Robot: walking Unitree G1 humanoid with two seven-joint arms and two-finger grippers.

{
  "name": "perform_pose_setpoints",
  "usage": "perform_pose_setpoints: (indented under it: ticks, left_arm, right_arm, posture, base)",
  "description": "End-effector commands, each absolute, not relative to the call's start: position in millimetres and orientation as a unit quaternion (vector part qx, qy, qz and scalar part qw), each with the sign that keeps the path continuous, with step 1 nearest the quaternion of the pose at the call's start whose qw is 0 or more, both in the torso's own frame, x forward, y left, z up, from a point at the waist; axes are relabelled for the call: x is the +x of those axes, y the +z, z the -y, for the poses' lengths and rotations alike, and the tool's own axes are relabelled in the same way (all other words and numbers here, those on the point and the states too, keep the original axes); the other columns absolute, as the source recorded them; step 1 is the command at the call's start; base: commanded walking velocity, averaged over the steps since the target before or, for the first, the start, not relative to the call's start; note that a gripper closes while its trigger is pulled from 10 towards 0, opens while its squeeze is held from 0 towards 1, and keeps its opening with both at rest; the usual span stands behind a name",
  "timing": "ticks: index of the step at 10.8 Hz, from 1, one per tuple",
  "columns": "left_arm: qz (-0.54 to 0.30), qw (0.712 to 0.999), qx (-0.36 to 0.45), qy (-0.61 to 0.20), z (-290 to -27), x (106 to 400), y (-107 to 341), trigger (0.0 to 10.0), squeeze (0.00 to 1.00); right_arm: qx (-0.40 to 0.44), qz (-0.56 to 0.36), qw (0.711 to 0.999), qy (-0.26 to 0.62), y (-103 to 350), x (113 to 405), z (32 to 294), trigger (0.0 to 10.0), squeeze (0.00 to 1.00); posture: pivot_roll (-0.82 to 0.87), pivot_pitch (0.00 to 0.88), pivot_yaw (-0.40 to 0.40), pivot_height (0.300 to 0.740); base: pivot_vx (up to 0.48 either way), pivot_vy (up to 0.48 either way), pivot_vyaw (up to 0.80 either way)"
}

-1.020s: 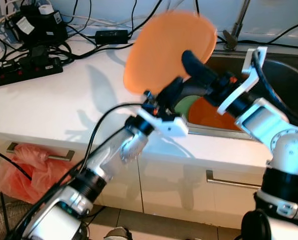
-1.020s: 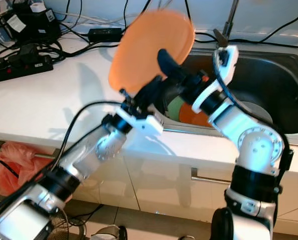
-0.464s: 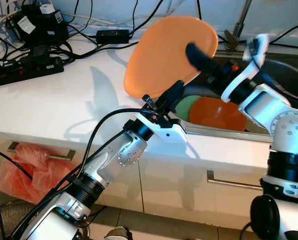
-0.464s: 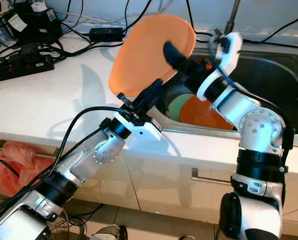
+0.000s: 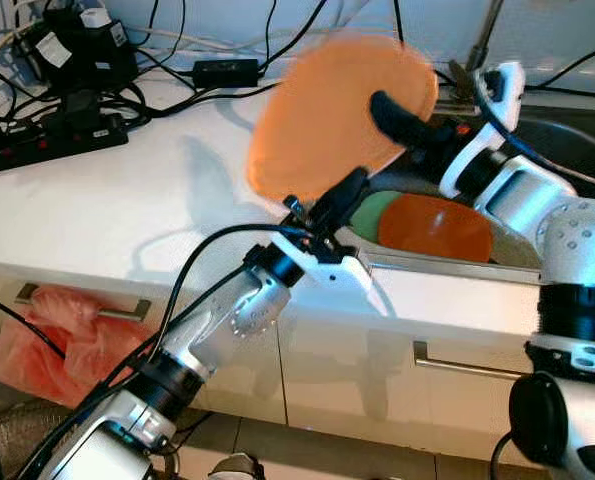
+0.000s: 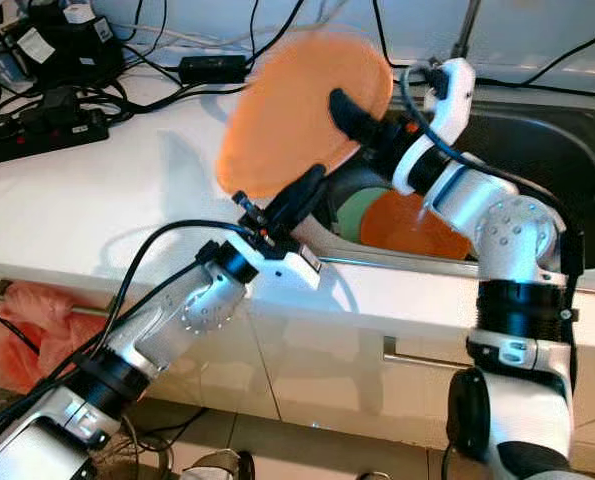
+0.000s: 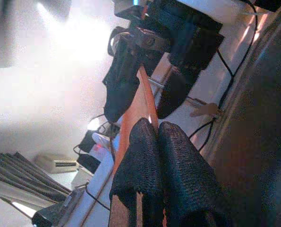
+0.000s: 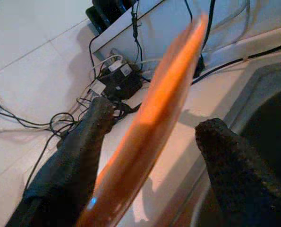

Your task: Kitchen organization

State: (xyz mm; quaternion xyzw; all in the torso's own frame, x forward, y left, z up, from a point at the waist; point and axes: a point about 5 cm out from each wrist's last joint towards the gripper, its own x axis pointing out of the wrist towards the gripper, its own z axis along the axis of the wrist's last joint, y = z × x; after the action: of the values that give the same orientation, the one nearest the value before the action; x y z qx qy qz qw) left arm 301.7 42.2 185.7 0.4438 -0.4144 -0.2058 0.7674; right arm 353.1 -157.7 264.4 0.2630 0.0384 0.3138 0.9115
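Holding an orange plate (image 5: 327,115) upright above the white table (image 5: 107,215), the left hand (image 5: 322,205) pinches the plate's lower rim.

The left hand's two black fingers are pressed together on the rim, seen edge-on in the left wrist view. Just beyond, the right hand (image 6: 352,110) sits at the plate's upper right, its fingers (image 8: 234,161) spread wide on either side of the plate without gripping it. Past the right hand, a sink (image 6: 537,160) holds another orange dish (image 5: 432,225) and a green one (image 5: 372,212). Farthest to the left, black power strips and cables (image 5: 67,90) lie on the table.
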Motion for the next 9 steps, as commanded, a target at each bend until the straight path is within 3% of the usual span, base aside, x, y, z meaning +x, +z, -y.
perform_pose_setpoints:
  ticks: [1, 4, 9]
  left_arm:
    - [0.454, 0.757, 0.427, -0.198, -39, 296, 202, 0.0, 0.0]
    - [0.457, 0.752, 0.427, -0.209, -39, 292, 198, 0.0, 0.0]
    - [0.461, 0.749, 0.425, -0.214, -38, 291, 195, 0.4, 0.0]
  right_arm:
    - [0.252, -0.038, 0.918, 0.302, 268, 357, 159, 0.0, 0.0]
    - [0.254, -0.063, 0.93, 0.259, 261, 366, 166, 0.0, 0.0]
    - [0.258, -0.115, 0.923, 0.263, 248, 366, 165, 0.0, 0.0]
  posture:
    - [0.08, 0.071, 0.044, 0.74]
    - [0.08, 0.071, 0.039, 0.74]
    - [0.07, 0.074, 0.033, 0.74]
  base:
    - [0.0, 0.0, 0.0]
    - [0.0, 0.0, 0.0]
    - [0.0, 0.0, 0.0]
